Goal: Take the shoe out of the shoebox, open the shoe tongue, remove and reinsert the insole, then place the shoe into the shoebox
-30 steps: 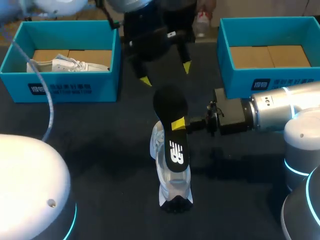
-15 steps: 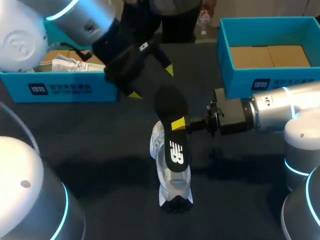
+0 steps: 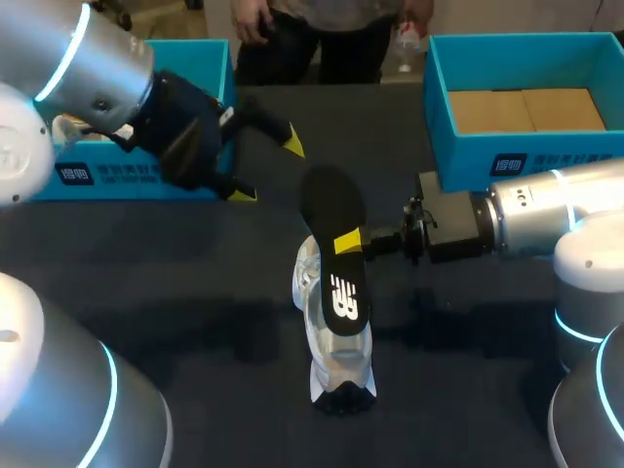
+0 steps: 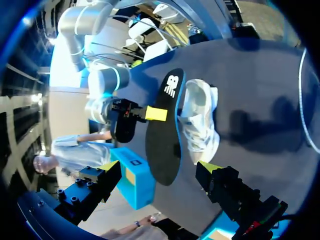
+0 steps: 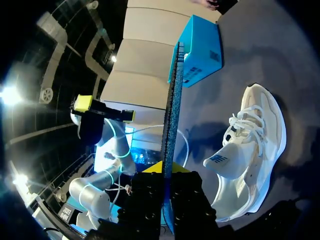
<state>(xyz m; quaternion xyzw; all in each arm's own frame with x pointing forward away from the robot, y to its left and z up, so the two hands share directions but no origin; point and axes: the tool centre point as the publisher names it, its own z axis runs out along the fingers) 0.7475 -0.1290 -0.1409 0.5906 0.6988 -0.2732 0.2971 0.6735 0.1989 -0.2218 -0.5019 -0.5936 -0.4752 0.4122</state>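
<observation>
Shoe [image 3: 336, 363] sat on its sole about mid-worktop [image 3: 195, 292], a bit toward the near edge, lengthwise near-to-far. White/silver sneaker, white laces on top, tongue standing up with a small dark logo on it, dark patch at the end facing the near edge. Insole [image 3: 334, 255] was out of the shoe: black, white logo printed near one end, thin bluish edge. It was held roughly flat right over/alongside the shoe, logo end above the shoe's middle, the other end running toward the far edge. Couldn't tell whether it touched the shoe. Right gripper [image 3: 349, 242] was pinching the insole at roughly mid-length, one finger on each face; the right wrist view showed the insole edge-on between its fingers, with the shoe just beside it. Right arm came in level from the right edge. Left gripper [image 3: 266, 170] hung above the far-left part of the worktop, fingers spread wide with nothing between them, well apart from the insole, pointed toward it. Left shoebox [image 3: 127, 177], blue, sat at the far-left corner, mostly hidden behind the left arm. Right shoebox [image 3: 526, 156], also blue, sat at the far-right corner, brown cardboard floor showing.
</observation>
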